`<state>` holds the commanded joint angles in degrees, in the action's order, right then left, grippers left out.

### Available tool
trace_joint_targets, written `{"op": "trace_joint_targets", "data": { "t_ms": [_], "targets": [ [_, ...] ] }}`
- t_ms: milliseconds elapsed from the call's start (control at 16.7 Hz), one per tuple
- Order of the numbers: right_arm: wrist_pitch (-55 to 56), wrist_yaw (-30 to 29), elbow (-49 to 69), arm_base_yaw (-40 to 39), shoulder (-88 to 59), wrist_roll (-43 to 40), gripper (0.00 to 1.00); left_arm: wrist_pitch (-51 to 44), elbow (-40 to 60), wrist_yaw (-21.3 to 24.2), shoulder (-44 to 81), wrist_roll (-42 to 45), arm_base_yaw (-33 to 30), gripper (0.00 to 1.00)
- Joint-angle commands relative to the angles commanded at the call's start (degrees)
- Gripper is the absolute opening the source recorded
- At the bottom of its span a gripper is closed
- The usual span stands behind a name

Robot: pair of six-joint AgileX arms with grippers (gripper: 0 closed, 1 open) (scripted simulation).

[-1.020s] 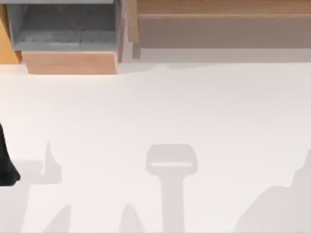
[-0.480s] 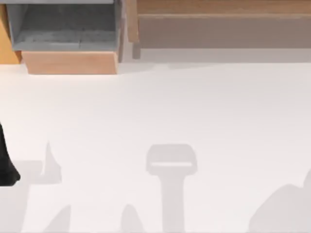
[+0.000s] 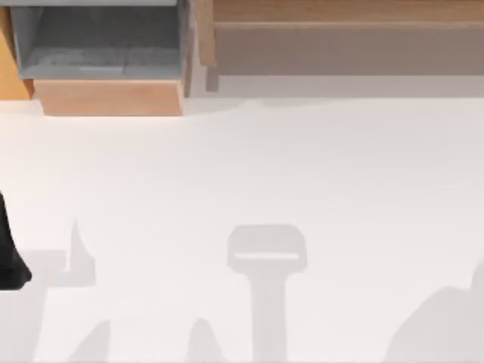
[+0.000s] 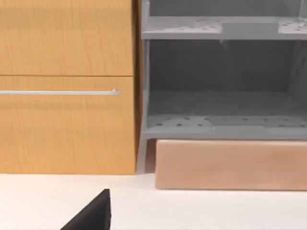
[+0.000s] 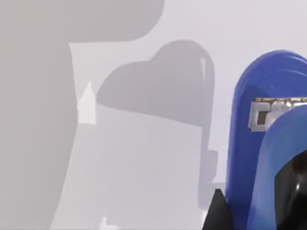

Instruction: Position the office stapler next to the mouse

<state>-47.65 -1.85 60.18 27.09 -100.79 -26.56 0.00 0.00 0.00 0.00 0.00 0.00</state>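
Grey shadow [image 3: 435,325]: in the top view's near right corner of the table [image 3: 302,166]; it has drawn back toward the right edge compared with a second ago, and has hardly moved in the last half second.
Other shadows: the T-shaped one at the near middle and the pointed ones at the near left are unchanged.
Left arm [image 3: 9,257]: a black piece at the table's left edge, in the same spot as before.
Stapler [image 5: 249,143]: bright blue and very close to the right wrist camera, above the white table, with a metal slot in its nose and a black part behind.
Right gripper [image 5: 217,213]: a black tip just beside the stapler; I cannot tell its grip or whether they touch.
Left gripper [image 4: 93,215]: a black wedge low over the table, facing the far furniture; I cannot tell its grip.
Block [image 4: 230,165]: pale wood, on the table under the shelf.
Shelf [image 4: 220,127]: grey, with open compartments and speckled floors.
Cabinet [image 4: 67,129]: orange wood with a thin metal handle [image 4: 60,92], touching the shelf's side.
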Motion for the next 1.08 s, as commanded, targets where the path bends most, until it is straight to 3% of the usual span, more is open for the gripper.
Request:
{"op": "trace_joint_targets", "data": {
  "t_ms": [420,1080],
  "targets": [
    [1.75,1.29,-1.45,-0.16,-1.62,0.0,0.0,0.0,0.0,0.0,0.0,0.0,0.0,1.0],
    [1.75,1.29,-1.45,-0.16,-1.62,0.0,0.83,0.0,0.0,0.0,0.0,0.0,0.0,1.0]
  ]
}}
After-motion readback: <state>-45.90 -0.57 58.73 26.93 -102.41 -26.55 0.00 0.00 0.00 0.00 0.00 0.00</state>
